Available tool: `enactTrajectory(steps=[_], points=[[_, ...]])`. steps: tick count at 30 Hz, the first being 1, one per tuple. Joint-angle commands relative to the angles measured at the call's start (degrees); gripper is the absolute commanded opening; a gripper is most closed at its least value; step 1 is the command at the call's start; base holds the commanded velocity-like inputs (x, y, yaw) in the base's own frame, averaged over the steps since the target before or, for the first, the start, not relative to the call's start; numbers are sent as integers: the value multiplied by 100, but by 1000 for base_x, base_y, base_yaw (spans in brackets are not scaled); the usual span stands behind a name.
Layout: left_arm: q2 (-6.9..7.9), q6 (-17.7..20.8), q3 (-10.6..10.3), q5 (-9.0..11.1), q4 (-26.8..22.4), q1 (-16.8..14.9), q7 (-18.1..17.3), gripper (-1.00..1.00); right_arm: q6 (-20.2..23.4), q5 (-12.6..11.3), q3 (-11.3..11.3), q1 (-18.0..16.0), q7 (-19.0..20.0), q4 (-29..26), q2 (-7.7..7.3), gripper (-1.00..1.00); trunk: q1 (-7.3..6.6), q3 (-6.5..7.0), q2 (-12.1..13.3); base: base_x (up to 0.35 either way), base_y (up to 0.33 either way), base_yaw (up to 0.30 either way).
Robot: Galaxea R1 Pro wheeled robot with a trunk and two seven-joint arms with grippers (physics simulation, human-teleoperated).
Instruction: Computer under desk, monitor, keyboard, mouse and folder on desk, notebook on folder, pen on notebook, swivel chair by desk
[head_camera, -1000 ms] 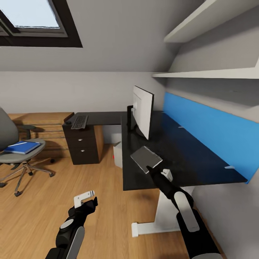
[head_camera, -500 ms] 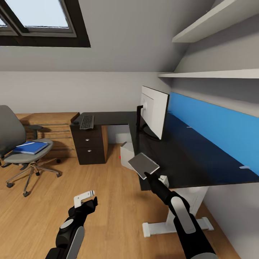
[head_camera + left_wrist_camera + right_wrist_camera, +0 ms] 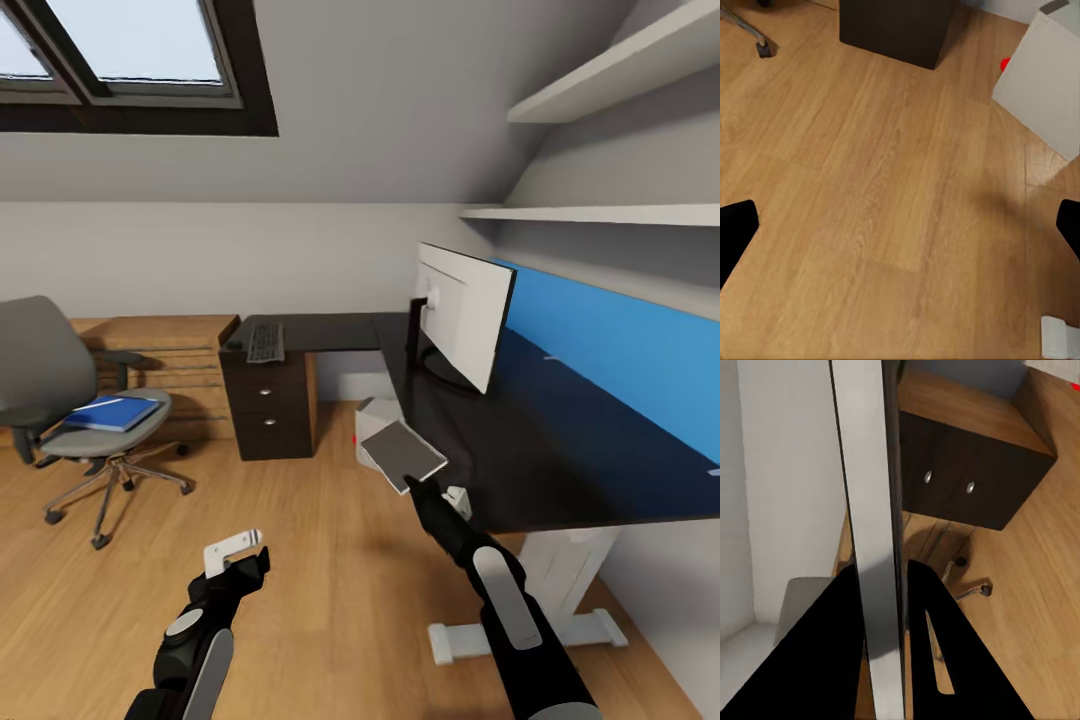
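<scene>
While the right hand (image 3: pixel 412 484) gripped the notebook (image 3: pixel 403 455), the scene stood thus:

Right hand: closed on the notebook's near edge; in the right wrist view the two black fingers (image 3: pixel 934 637) pinched the thin grey sheet (image 3: pixel 874 532) between them.
Notebook: tilted in the air over the front corner of the counter (image 3: pixel 520 440), just past the right hand.
Left hand (image 3: pixel 237 553): parted wide and empty, over bare wood floor (image 3: pixel 885 195); its black fingertips (image 3: pixel 735 236) showed at the two edges of the left wrist view.
Monitor (image 3: pixel 463 312): upright on the counter, beyond the right hand.
Computer (image 3: pixel 378 428): pale box with a red light, on the floor under the counter, just past the held notebook.
Keyboard (image 3: pixel 265 342): on the counter's far wing, above the drawers (image 3: pixel 269 410), well beyond the left hand.
Swivel chair (image 3: pixel 70 405): well apart from both hands, off to the left hand's outer side.
Folder (image 3: pixel 113 412): blue, flat on the chair seat.
Pen: a thin pale line on the folder, too small to tell for sure.
</scene>
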Motion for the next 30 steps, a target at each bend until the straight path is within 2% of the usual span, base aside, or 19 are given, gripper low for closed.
enactTrajectory(steps=[1, 11, 19, 30], points=[[2, 11, -8, 60, -5, -4, 55, 100, -224, -31, 6, -3, -2, 2, 5, -100, -22, 18, 39, 78, 299, 137], [66, 11, -8, 67, -3, -4, 50, 100, -348, -34, 68, -3, 11, 10, -5, -100, -242, 259, 440, 168, 272, 152], [73, 12, -13, 69, 9, -4, 53, 100, -355, -39, 66, -3, 12, 11, -9, -100, -418, 410, 761, 289, 201, 26], [73, 19, -11, 70, 13, -4, 54, 100, -370, -40, 60, -3, 16, 7, -18, -100, -418, 410, 761, 314, 166, 1]])
